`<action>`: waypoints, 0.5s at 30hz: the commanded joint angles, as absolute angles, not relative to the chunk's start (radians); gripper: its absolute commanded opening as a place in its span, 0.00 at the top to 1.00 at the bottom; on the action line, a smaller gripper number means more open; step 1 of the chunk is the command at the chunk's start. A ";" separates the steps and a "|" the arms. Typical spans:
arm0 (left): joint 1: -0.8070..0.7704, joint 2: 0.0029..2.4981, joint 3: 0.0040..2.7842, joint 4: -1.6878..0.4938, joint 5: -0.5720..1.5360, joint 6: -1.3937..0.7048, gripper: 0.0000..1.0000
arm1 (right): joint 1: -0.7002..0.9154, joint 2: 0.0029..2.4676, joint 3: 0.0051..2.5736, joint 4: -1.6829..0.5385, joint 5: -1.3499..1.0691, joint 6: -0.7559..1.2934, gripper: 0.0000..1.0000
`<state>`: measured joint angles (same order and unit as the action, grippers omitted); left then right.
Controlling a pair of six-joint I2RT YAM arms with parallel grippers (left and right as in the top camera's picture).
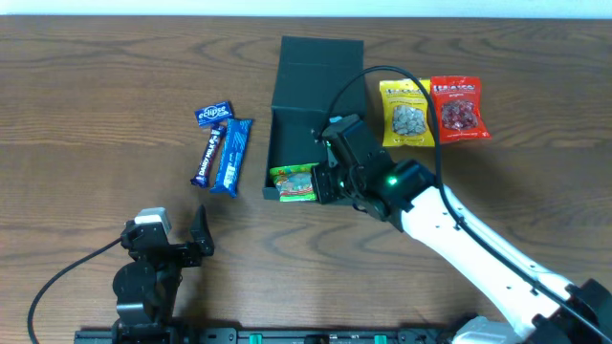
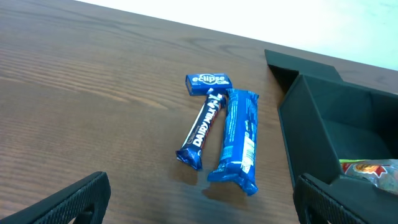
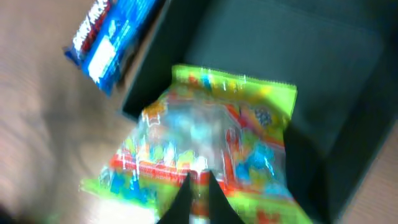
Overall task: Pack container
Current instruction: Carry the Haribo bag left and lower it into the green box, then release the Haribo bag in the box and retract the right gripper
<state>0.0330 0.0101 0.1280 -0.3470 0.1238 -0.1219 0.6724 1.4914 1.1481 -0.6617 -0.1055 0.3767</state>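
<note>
The dark teal container [image 1: 316,67] lies open in the middle of the table, its flap lid toward the far side. My right gripper [image 1: 323,183] is shut on a green candy packet [image 1: 295,182] and holds it over the container's near end. In the right wrist view the fingertips [image 3: 198,186] pinch the packet's edge [image 3: 205,143] above the container's inside [image 3: 292,56]. My left gripper [image 1: 182,244] is open and empty at the near left. The container's left wall [image 2: 305,134] shows in the left wrist view.
Left of the container lie a blue Eclipse gum pack [image 1: 214,114], a Dairy Milk bar [image 1: 209,156] and a blue wrapped bar [image 1: 230,156]. Right of it lie a yellow snack bag [image 1: 405,113] and a red snack bag [image 1: 457,108].
</note>
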 commanded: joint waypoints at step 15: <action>0.039 0.004 0.106 -0.353 0.123 -0.101 0.05 | 0.745 1.538 1.178 -0.820 -0.250 -0.384 0.23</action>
<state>0.0330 0.0101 0.1280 -0.3473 0.1242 -0.1219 0.7082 1.5131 1.1790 -0.8181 -0.2337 -0.2371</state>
